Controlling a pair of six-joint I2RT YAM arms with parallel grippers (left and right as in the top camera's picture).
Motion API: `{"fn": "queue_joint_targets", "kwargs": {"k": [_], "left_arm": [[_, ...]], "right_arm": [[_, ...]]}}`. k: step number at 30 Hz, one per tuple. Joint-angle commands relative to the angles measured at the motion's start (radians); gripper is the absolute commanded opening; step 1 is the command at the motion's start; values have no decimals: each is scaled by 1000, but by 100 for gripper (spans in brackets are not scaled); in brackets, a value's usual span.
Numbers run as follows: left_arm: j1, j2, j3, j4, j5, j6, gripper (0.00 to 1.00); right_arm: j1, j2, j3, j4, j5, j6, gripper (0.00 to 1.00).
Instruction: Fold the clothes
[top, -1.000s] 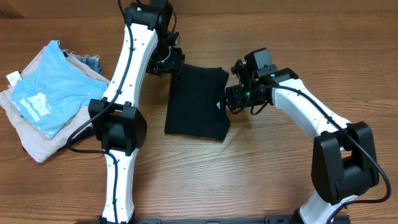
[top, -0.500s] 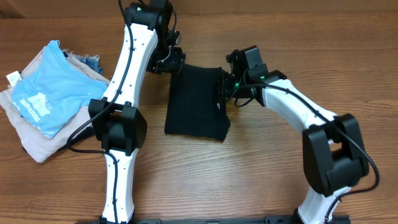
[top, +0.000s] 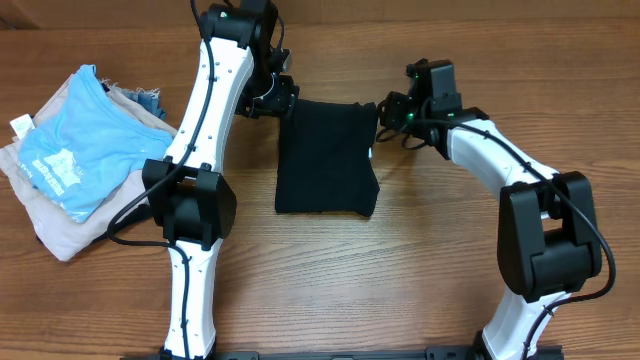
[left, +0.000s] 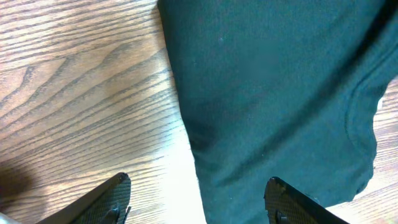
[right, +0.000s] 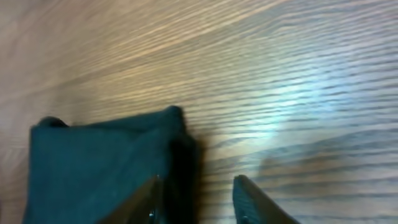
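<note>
The wooden table (top: 450, 290) fills the view. The left arm (top: 205, 90) runs up from 6 o'clock towards 12, and the right arm (top: 490, 155) bends in from 5 o'clock. At 9 o'clock there is a loose pile, with a light blue garment (top: 75, 150) lying on top of a beige garment (top: 60, 235).

The black shirt (top: 325, 160) lies flat near the table's middle, a touch towards 12, folded into an upright rectangle.

The left gripper (top: 272, 98) is at the shirt's 11 o'clock corner. From its wrist camera its jaws stand wide apart over the shirt's edge and hold nothing.

The right gripper (top: 385, 110) is at the shirt's 1 o'clock corner. Its jaws are parted more narrowly, with the corner's edge reaching just inside the gap and bare wood beside it, unclamped.

A white speck (top: 372, 152) shows on the shirt's 3 o'clock edge.
</note>
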Motion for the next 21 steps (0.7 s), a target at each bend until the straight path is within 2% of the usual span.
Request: {"fn": "queue_joint_targets", "kwargs": {"k": [1,3,6,8,11,15,18,20,21], "left_arm": [[-1,-19,-5,3,-3,19,71],[-1,-19,-5,9,-3,19,73],[-1,-13,-5,73,1,38,78],[-2,5,-5,141,2,91,77],[-4,66,-5,263,1,177,75],[-4,142,-5,342,5,215,66],[-4,184,-5,381,45,266,64],[-5,208,-5,389,74,306,56],[-5,219,-5,390,74,307,46]], "right_arm": [[5,-6,21,-45,-1,-45,61],[5,-7,21,-91,-5,-91,61],[5,-10,22,-138,-93,-160,55],[5,-9,21,-159,-97,-159,55],[8,-8,21,-172,-149,-157,46],[14,-5,20,-195,-157,-156,44],[14,-3,20,-198,-191,-157,43],[14,0,20,-198,-209,-160,43],[14,1,20,-198,-209,-160,43]]}}
